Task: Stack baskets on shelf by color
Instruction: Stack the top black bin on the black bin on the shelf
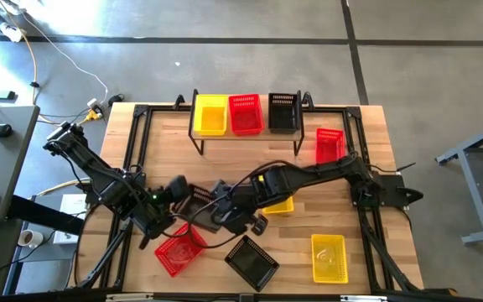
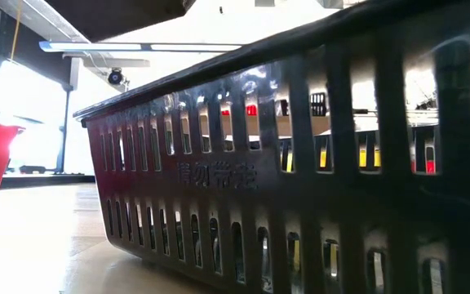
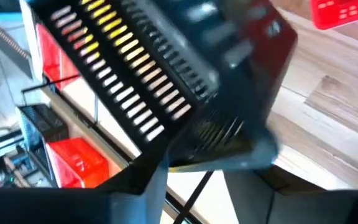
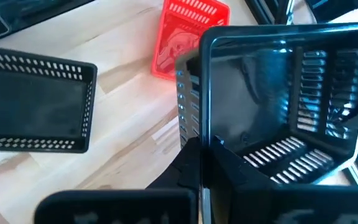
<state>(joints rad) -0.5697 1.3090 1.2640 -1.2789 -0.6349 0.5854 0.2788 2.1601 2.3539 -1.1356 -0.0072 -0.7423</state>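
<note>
A black basket [image 1: 201,203] hangs between my two grippers over the table's near-left middle. My right gripper [image 1: 229,211] is shut on it, and the right wrist view looks into its open side [image 4: 278,112]. My left gripper [image 1: 177,190] is right against the basket's other side, whose slotted wall [image 3: 135,74] fills the left wrist view. The shelf [image 1: 246,134] at the far edge carries a yellow [image 1: 210,114], a red [image 1: 246,113] and a black basket [image 1: 283,111], each resting on its base. My right gripper holds the black basket by the rim of one wall near a corner [image 4: 194,146], coming down at a slant from the table's right. The gripper's own body hides how the fingers sit on the wall. The basket is tipped, its open side turned toward my wrist, and looks lifted off the table.
Loose on the table: a red basket [image 1: 180,250] near-left, a black one [image 1: 251,262] at the near edge that fills the low view [image 2: 300,188], a yellow one [image 1: 328,256] near-right, another yellow [image 1: 280,205] under my right arm, and a red one [image 1: 329,144] beside the shelf.
</note>
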